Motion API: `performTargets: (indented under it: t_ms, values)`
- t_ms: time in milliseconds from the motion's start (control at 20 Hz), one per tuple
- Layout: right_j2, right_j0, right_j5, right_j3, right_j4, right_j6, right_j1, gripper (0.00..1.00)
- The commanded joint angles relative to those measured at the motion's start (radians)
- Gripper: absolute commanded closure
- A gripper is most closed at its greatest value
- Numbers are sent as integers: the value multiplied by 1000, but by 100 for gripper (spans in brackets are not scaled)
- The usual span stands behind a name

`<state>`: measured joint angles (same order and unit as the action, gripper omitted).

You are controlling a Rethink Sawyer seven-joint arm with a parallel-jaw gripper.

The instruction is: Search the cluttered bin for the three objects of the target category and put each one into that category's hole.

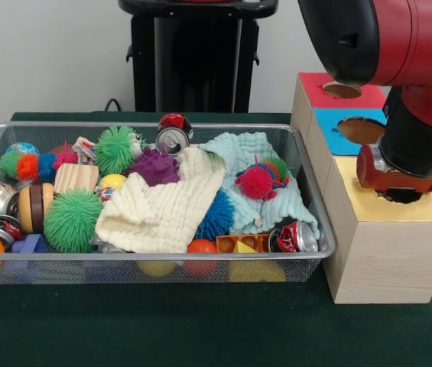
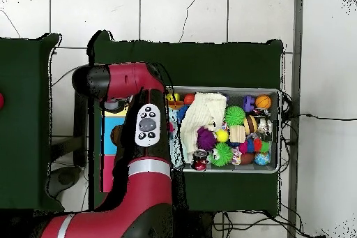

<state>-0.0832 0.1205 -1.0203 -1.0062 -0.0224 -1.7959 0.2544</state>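
On the green table (image 1: pixel 200 329) we are hovering the gripper (image 1: pixel 399 195), state untellable, over the yellow box's hole (image 1: pixel 396 197), while the bin (image 1: pixel 154 264) at left is showing no spotted wads.

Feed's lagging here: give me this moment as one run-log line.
arm: over the yellow-topped box | tool: above its hole, state unclear | bin: cloths, spiky balls, cans showing | spotted wads: none visible

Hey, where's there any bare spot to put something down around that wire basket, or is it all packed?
The bin is packed rim to rim with balls, cans and cloths. Bare room lies on the green table, on the strip in front of the bin and the wooden box. The box's yellow top is mostly covered by the gripper.
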Motion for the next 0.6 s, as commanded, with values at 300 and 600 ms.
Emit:
performTargets:
  t_ms: [300,600]
  values:
    - [19,-25,-52,-70,12,-127,-18,100]
    - [24,-27,-38,-58,11,-125,-26,100]
